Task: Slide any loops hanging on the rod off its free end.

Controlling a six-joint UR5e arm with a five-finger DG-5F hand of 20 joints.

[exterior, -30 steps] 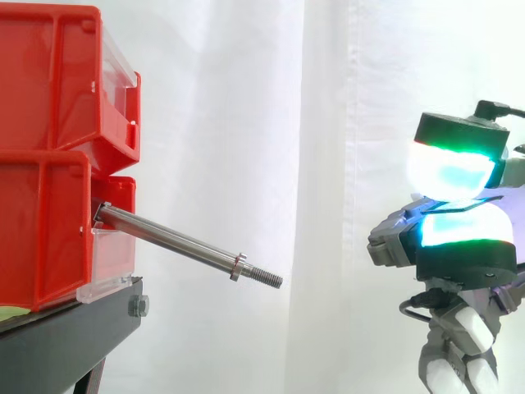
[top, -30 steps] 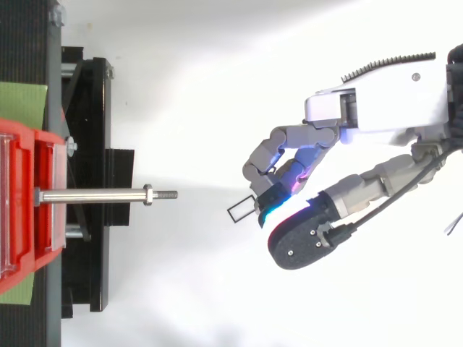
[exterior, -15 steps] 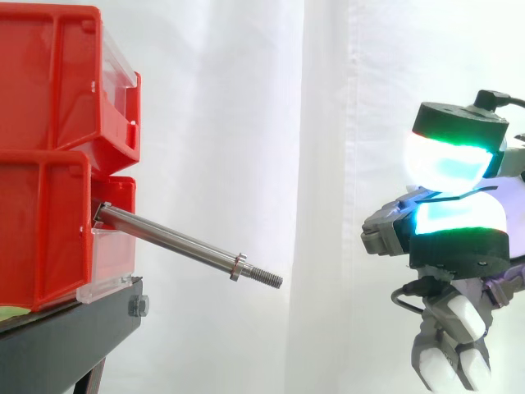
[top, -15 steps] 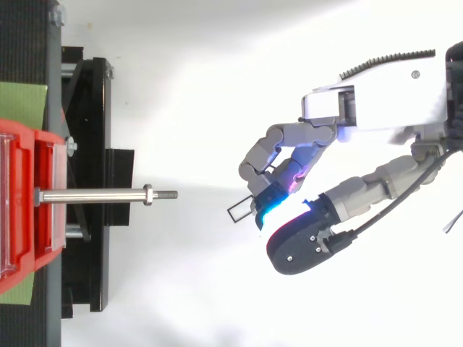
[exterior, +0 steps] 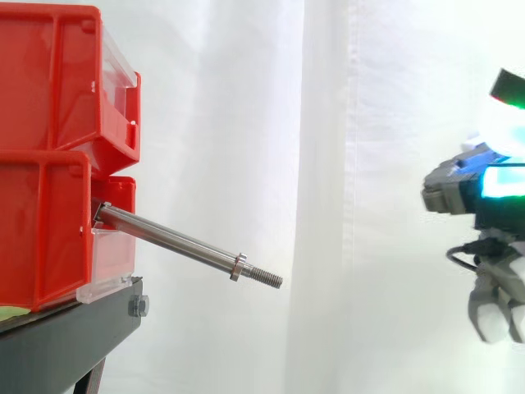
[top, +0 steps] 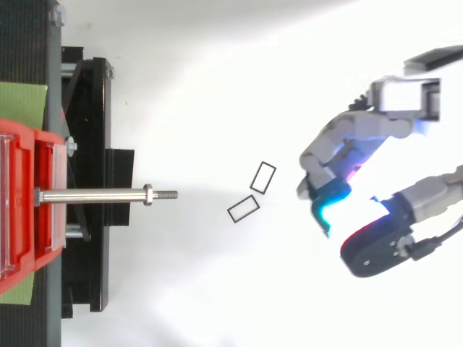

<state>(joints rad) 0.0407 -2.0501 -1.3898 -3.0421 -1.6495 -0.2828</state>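
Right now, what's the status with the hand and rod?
Hand pinched shut, holding a thin black loop, away from rod. Rod bare. Two loops off it, between rod tip and hand. Nothing in the way.

White curtain (exterior: pixel 246 98) hangs in soft folds across the bkgd, evenly lit — at left, red bins (exterior: pixel 49 90) stacked on a black stand (exterior: pixel 57 345), w/ bright white floor (top: pixel 217 296) below.

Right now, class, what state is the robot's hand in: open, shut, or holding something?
The hand: pinched shut, finger and thumb tips together, holding a thin black loop.
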